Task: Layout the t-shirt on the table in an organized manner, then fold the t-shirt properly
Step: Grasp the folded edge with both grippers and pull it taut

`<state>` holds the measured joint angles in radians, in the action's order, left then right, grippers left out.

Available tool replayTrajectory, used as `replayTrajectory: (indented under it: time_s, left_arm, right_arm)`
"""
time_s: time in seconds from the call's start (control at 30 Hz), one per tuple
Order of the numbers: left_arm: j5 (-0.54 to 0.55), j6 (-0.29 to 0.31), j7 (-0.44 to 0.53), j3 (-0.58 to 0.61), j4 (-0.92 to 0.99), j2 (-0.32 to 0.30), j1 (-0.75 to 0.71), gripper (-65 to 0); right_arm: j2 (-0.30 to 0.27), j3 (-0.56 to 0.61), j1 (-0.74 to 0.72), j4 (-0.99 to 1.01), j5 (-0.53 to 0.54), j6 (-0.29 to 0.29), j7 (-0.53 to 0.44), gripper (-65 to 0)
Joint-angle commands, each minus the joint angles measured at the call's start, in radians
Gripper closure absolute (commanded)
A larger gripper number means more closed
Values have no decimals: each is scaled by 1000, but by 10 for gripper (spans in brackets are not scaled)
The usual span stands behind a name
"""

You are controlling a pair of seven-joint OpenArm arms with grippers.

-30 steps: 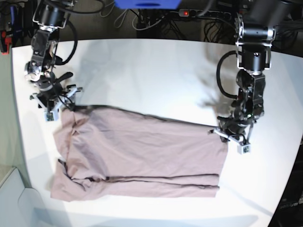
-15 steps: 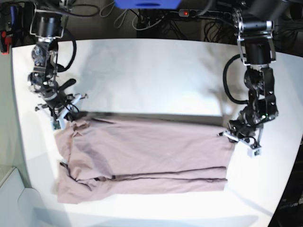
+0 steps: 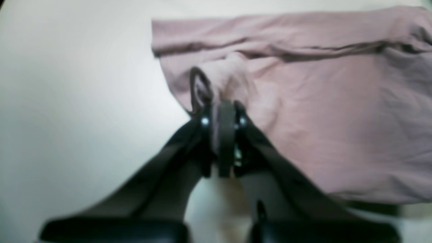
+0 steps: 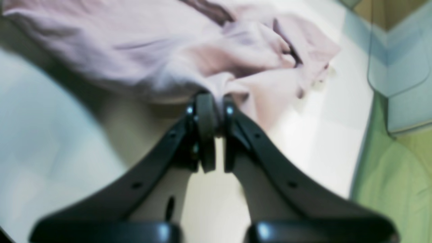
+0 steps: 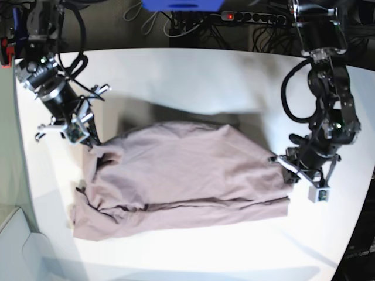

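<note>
Both arms are now lifting the far edge of the t-shirt [image 5: 181,170] off the table [image 5: 176,76]; half a second ago that edge was lying flat in a straight line, now it is bulging upward in the middle and casting a shadow behind it. Shirt is sitting mid-table, near edge down on the surface with a long fold running across it, sleeve end bunched toward the base view's left. Right gripper [image 5: 89,140], at base-view left, is clamping a corner of fabric: jaws nearly touching with cloth pinched between the pads, confirmed in its wrist view [image 4: 214,101], where the shirt [image 4: 189,50] is rumpling away from the tips. A second ago it was standing open beside the shirt, so the grab is fresh. Left gripper [image 5: 291,174], at base-view right, is pinching the opposite corner, jaws narrow with fabric between them in its wrist view [image 3: 221,108]; the shirt [image 3: 320,111] is spreading flat to that view's right. Right arm is angling down and inward from the far-left corner, cables looping around it. Left arm is hanging down from the far right with its wrist bent toward the shirt. Power strip [image 5: 246,17] and cables are lying beyond the table's far edge.
</note>
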<state>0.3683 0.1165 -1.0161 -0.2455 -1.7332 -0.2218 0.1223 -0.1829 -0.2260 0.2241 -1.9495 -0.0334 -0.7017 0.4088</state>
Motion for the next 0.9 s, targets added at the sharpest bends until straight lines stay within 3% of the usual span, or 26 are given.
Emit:
replayTrajectory:
  time_s: [0.0,0.23,0.37,0.47,0.67,0.87]
  left_arm:
    - [5,-2,16,-2,37,-9,52,0]
    - [7,-2,16,-71,395,-9,239,0]
    - [7,-2,16,-185,474,-32,277,0]
    - [15,-2,15,-194,503,-69,287,0]
    - [16,-2,6,-199,503,-95,241,0]
    - [30,-2,-30,-199,416,-84,90,0]
  right_arm:
    - [-10,-2,-44,17,14,4,-15,0]
    - [-25,-17,-317,213,13,4,181,0]
    - [-65,-49,-426,309,13,4,235,0]
    - [-88,-59,-475,355,13,4,258,0]
    - [-103,-59,-426,347,14,4,290,0]
    - [-63,-54,-185,123,16,4,309,0]
